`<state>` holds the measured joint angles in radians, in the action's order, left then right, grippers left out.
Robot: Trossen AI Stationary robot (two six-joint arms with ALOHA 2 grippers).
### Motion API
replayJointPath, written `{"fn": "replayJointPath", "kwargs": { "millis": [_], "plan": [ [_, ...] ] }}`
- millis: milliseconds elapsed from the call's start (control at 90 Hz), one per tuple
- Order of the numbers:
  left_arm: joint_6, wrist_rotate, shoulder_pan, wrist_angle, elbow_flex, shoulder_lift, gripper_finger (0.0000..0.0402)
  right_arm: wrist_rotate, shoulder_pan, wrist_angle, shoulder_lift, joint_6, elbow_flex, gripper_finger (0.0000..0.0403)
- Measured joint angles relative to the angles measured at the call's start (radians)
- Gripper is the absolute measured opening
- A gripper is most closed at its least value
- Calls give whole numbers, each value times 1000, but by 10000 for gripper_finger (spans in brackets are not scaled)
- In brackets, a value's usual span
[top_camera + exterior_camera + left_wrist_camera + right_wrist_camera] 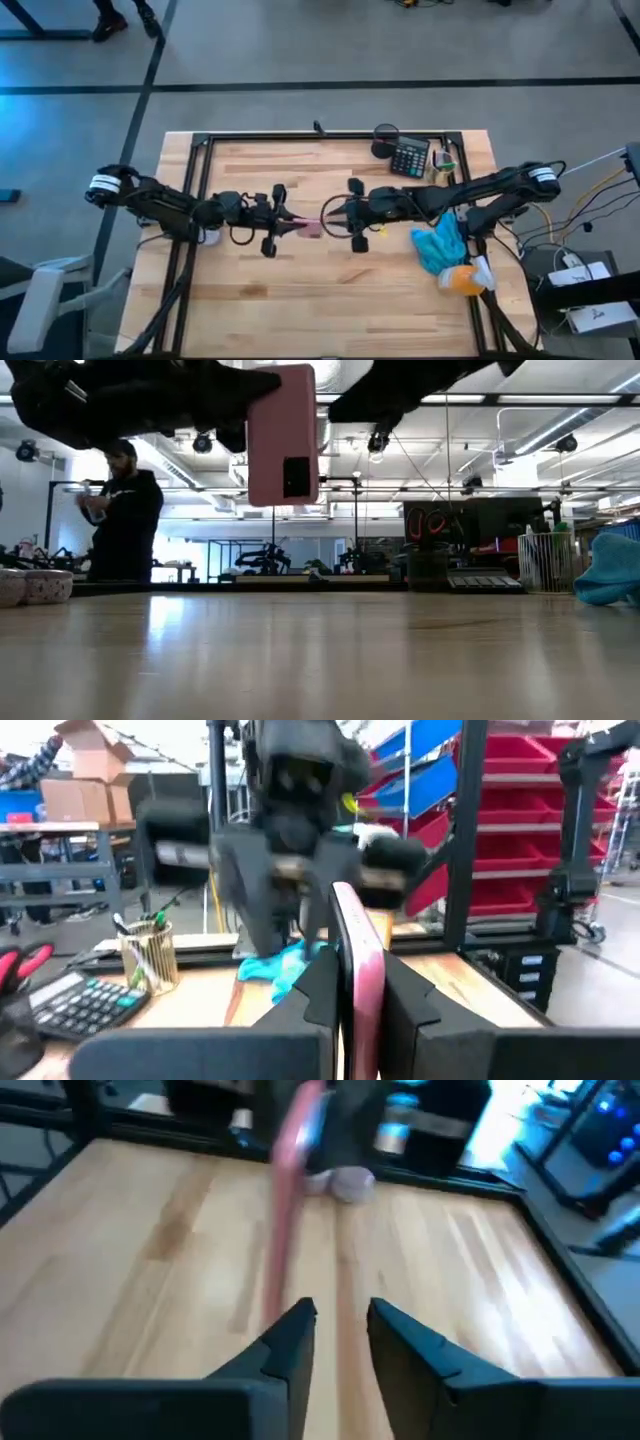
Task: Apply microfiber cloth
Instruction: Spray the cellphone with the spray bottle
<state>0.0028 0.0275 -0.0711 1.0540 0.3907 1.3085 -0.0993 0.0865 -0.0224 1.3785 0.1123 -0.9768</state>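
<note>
My left gripper [288, 221] is shut on a pink phone-like slab [282, 435], held in the air over the middle of the table. A dark camera square shows on its near face. My right gripper [333, 214] faces it from the table's right, open, a short way off the slab [290, 1170] with nothing between its fingers. The turquoise microfiber cloth [440, 245] lies crumpled on the table under the right arm, near the right edge; no gripper touches it. It also shows in the low view [610, 570]. My left gripper pinches the slab between its two fingers, one on each broad face [358, 982], at the side nearest the left arm. The fingers come level from the table's left. The slab stands on edge, upright, lifted clear of the table.
An orange spray bottle [462, 280] lies beside the cloth near the right edge. A calculator [408, 158], a pen cup [443, 160] and a dark round cup [385, 135] stand at the far right. A person [125, 510] stands beyond the table.
</note>
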Motion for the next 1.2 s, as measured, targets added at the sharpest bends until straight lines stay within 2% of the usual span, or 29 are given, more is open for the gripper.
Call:
{"fn": "replayJointPath", "kwargs": {
  "millis": [167, 322, 578, 633, 733, 822, 922, 1056, 1200],
  "plan": [
    [51, -171, 2, -8, -20, -12, 11, 9, 3, -283, -144, -53, -66, 114],
    [56, -296, 4, -7, -11, 35, 11, -48, 7, -615, -228, -273, -194, 117],
    [55, -303, 14, -13, 32, 117, 11, 3, 19, -1258, -195, -602, -469, 113],
    [64, -303, 22, -22, 45, 130, 10, 16, 19, -1400, -177, -689, -503, 120],
    [77, -303, 49, -31, 81, 132, 10, 67, 22, -1546, -172, -837, -519, 140],
    [72, -291, 72, -47, 120, 131, 10, 165, 29, -1540, -185, -946, -496, 165],
    [75, -207, 97, -137, 157, 131, 10, 305, 30, -1548, -197, -1077, -492, 193],
    [85, -100, 112, -156, 167, 140, 10, 360, 57, -1547, -235, -1234, -486, 227],
    [90, -63, 113, -155, 173, 142, 10, 448, 98, -1547, -281, -1404, -484, 250]
  ]
}}
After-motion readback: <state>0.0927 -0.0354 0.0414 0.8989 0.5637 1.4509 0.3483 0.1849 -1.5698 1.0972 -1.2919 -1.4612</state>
